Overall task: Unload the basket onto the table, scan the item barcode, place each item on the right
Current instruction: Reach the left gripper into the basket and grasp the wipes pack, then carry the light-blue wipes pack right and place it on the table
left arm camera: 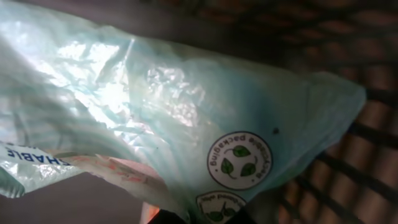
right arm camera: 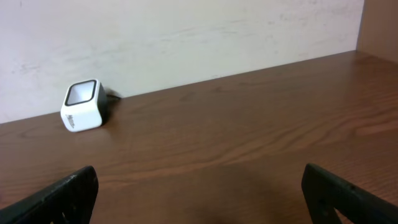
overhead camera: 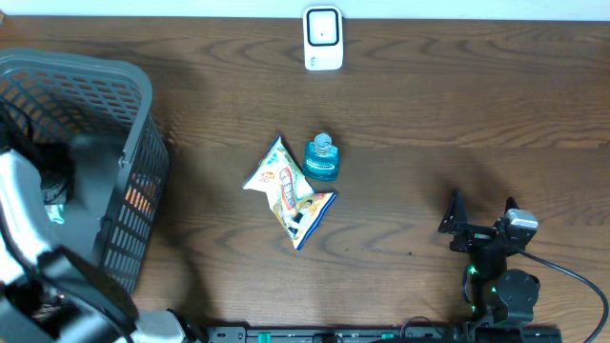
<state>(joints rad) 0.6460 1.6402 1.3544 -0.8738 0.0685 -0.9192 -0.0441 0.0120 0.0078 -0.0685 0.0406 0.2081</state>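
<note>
Left gripper (overhead camera: 57, 191): closed, inside basket (overhead camera: 143, 105) at 9 o'clock, against pale green packet (left arm camera: 186, 112). Right gripper (right arm camera: 199, 190): fully open, facing scanner (overhead camera: 323, 38) at 12 o'clock.

The left arm (overhead camera: 21, 224), white with black joints, rises from the lower left corner along the left edge of the overhead frame. The left gripper (overhead camera: 55, 186) at its tip is closed, its fingers hidden. The right arm (overhead camera: 505, 276) sits folded low in the lower right corner. The right gripper (overhead camera: 451, 219) points forward, jaws spread wide, with one dark finger (right arm camera: 62, 196) in each bottom corner of the wrist view.
</note>
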